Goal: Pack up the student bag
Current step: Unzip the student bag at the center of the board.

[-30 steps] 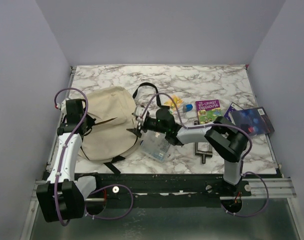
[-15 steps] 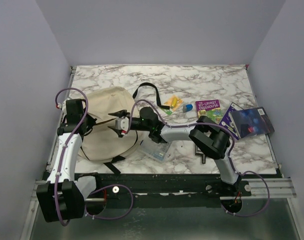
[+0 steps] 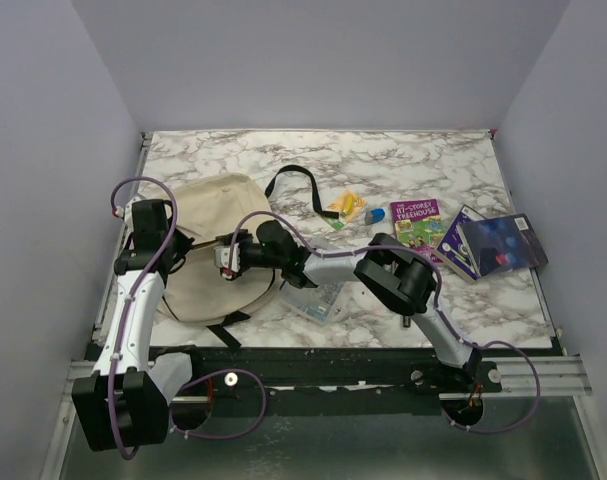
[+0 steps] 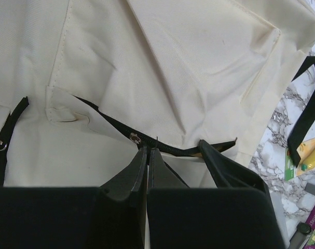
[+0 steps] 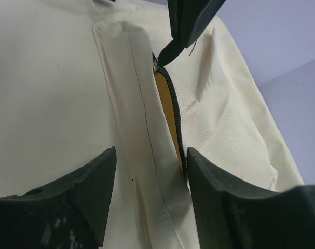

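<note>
Soft, even light from above on the top view; the marble counter (image 3: 433,160) bright, no glare, only faint shadows; left wrist view sharp on the student bag (image 4: 173,62) fabric; right end effector (image 5: 151,153) close up, dark and slightly blurred.

Top camera looks down from behind; wrist cameras both closely face the student bag (image 3: 208,215) zip (image 5: 174,109).

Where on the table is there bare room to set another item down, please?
The far strip of the marble table along the back wall is bare, beyond the student bag and purple book. The near right corner, between the dark blue book and the near edge, is also free. The middle is crowded: right arm, clear pouch, yellow packet.
</note>
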### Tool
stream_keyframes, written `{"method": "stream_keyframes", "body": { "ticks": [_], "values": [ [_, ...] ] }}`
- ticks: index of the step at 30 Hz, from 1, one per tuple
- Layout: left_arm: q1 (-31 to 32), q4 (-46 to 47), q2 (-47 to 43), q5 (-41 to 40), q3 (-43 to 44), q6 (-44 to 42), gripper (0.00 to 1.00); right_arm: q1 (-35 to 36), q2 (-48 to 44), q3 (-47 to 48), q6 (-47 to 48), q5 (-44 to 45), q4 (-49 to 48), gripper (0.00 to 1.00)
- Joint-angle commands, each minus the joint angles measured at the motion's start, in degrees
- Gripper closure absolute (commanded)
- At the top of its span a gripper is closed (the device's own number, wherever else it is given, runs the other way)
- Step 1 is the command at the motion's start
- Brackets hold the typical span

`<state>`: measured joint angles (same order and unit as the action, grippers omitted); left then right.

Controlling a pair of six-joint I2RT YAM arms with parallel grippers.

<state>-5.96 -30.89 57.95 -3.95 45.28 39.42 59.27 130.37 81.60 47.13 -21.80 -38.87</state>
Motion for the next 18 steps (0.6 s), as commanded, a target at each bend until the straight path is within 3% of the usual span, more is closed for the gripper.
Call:
{"method": "stream_keyframes", "body": {
  "ticks": [1, 5, 6, 7, 8, 15, 18],
  "values": [
    [0.9, 1.2, -1.9, -2.0, -0.9, -1.3, 1.00, 1.2, 2.3, 3.0, 3.4, 4.6, 3.2, 0.45],
    [0.9, 1.2, -2.1, -3.3, -0.9, -1.3, 1.00, 1.6, 1.7, 1.3, 0.9, 7.9, 0.1, 0.64],
    [0.9, 1.1, -2.1, -3.7, -0.9, -1.4, 1.00, 1.6, 1.4, 1.0, -0.6, 9.2, -0.4, 0.75],
    [0.9, 1.1, -2.1, -4.5, -1.1, -1.1, 1.00, 1.6, 1.3, 0.9, -2.1, 11.4, -0.8, 0.95],
    [0.9, 0.6, -2.1, -6.1, -1.4, -0.3, 1.00, 1.6, 1.2, 0.6, -3.7, 14.0, -1.7, 0.99],
    [-4.4, -9.3, -1.8, -19.7, -1.8, 12.6, 1.00, 0.2, -2.0, -7.2, -14.8, 20.8, -11.3, 0.99],
    [-7.3, -12.2, 0.0, -20.4, -2.2, 17.0, 1.00, -0.4, -2.9, -9.6, -17.8, 20.5, -13.5, 0.99]
  ]
}}
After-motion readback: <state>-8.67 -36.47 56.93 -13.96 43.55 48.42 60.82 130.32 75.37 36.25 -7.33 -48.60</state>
